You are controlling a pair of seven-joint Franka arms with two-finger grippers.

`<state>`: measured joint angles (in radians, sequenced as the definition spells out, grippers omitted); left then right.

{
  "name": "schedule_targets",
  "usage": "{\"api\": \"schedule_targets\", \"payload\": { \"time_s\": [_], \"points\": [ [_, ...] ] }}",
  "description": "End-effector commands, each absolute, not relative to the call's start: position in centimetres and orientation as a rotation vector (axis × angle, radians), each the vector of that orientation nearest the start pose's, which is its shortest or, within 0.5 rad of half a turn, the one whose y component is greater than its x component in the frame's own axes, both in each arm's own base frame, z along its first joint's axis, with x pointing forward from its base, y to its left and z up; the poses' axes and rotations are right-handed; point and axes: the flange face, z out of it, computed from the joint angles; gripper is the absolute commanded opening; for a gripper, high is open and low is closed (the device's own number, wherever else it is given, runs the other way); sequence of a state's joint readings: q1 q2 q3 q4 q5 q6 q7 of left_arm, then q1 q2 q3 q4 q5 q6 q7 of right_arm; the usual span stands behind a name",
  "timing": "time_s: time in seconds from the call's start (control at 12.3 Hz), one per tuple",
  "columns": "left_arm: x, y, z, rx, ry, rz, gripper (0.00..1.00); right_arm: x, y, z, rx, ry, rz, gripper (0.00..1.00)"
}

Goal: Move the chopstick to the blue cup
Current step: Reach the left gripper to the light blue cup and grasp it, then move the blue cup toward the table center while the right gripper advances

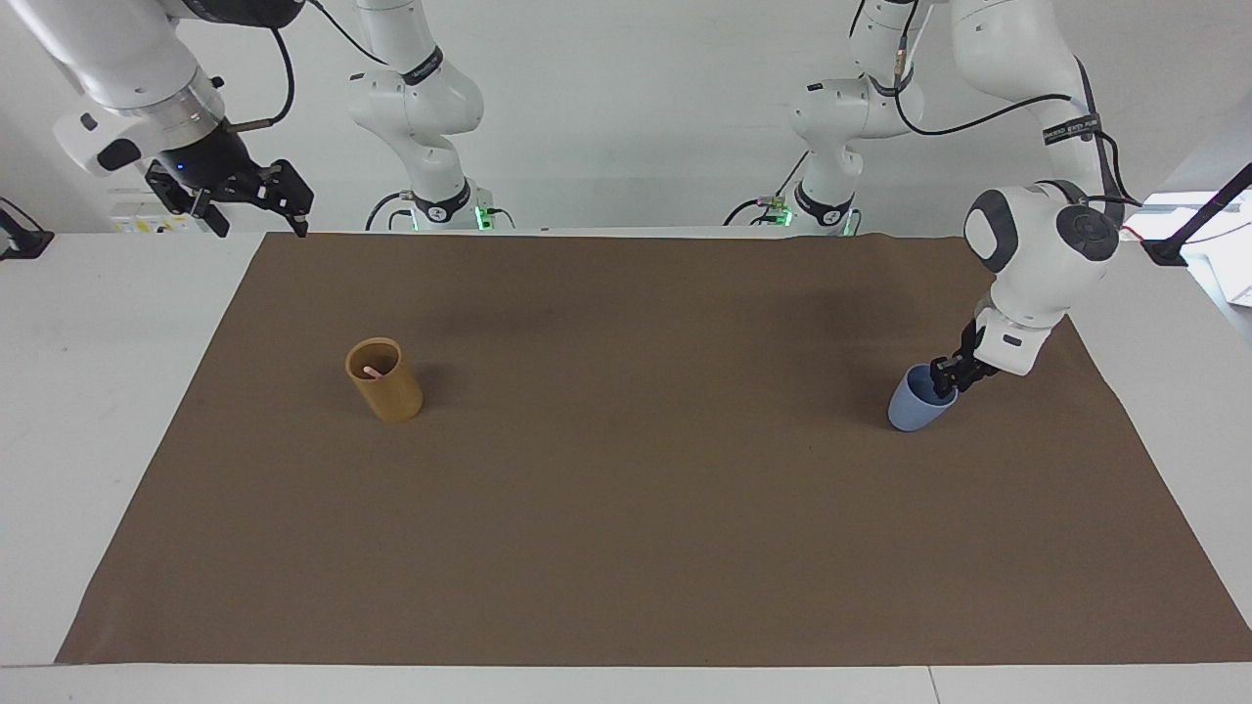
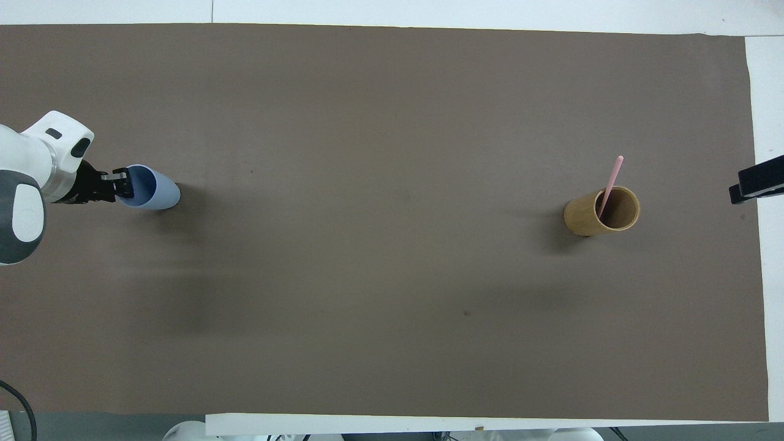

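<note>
One pale-pink chopstick (image 2: 611, 176) leans in the tan-brown cup (image 2: 587, 215) toward the right arm's end of the table; only its tip (image 1: 372, 372) shows in the facing view, inside that cup (image 1: 389, 393). The blue cup (image 1: 913, 408) stands toward the left arm's end and also shows in the overhead view (image 2: 156, 191). My left gripper (image 1: 947, 377) is down at the blue cup's rim, on the side toward the table's end (image 2: 121, 184). My right gripper (image 1: 258, 202) is open and empty, waiting raised over the mat's corner nearest the robots; its tip shows at the overhead view's edge (image 2: 751, 184).
A brown mat (image 1: 626, 508) covers most of the white table (image 1: 98, 391). The two cups stand wide apart on it, at about the same distance from the robots.
</note>
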<state>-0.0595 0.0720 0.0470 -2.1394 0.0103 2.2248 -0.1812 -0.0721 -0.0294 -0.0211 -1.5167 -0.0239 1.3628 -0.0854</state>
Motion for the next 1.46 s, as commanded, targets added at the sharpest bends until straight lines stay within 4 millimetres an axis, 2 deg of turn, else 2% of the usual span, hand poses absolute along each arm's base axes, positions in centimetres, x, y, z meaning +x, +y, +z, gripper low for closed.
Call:
{"api": "schedule_targets", "payload": {
  "time_s": [0.0,0.16,0.33,0.49,0.57,0.65,0.73,0.81,0.98,1.06,1.14,1.22,1.3,1.38],
  "points": [
    [54.6,-8.3,38.7,-3.122,-0.333,-0.085,0.00,51.4,-5.1,64.6,-3.131,0.036,0.214,1.00],
    [53.3,-18.4,40.1,-3.139,-0.357,-0.101,0.00,50.8,-5.2,64.8,-3.127,0.022,0.248,1.00],
    [49.2,-27.5,40.3,-3.147,-0.369,-0.079,0.00,51.5,-5.8,64.6,-3.130,0.021,0.176,1.00],
    [45.1,-34.5,39.1,-3.161,-0.379,-0.038,0.00,52.9,-5.5,63.9,-3.085,-0.241,0.033,1.00],
    [44.1,-36.4,38.9,-3.176,-0.375,-0.037,0.07,53.8,-5.6,62.7,-3.009,-0.320,-0.070,1.00],
    [43.3,-37.6,38.9,-3.187,-0.341,-0.050,0.62,54.4,-6.2,61.1,-2.959,-0.385,-0.145,1.00],
    [43.3,-37.6,38.8,-3.179,-0.334,-0.047,0.93,54.9,-6.2,59.9,-2.918,-0.469,-0.201,1.00],
    [43.4,-37.6,39.3,-3.178,-0.329,-0.053,1.00,55.2,-6.3,58.6,-2.883,-0.569,-0.244,1.00],
    [44.5,-37.4,43.8,-3.157,-0.354,-0.021,1.00,54.9,-6.2,54.9,-2.793,-0.695,-0.336,1.00],
    [45.4,-36.6,46.4,-3.134,-0.378,0.012,1.00,54.1,-6.8,53.8,-2.756,-0.778,-0.394,1.00],
    [46.7,-34.3,50.0,-3.118,-0.429,0.032,1.00,53.1,-6.8,52.6,-2.708,-0.834,-0.452,1.00],
    [47.6,-30.9,54.4,-3.117,-0.467,0.033,1.00,52.2,-6.9,50.9,-2.698,-0.856,-0.525,1.00],
    [48.6,-26.0,57.8,-3.130,-0.452,0.022,1.00,51.7,-7.1,49.2,-2.698,-0.904,-0.589,1.00],
    [49.0,-20.1,60.8,-3.136,-0.389,0.039,1.00,51.6,-6.7,47.6,-2.663,-0.854,-0.630,1.00]
  ]
}}
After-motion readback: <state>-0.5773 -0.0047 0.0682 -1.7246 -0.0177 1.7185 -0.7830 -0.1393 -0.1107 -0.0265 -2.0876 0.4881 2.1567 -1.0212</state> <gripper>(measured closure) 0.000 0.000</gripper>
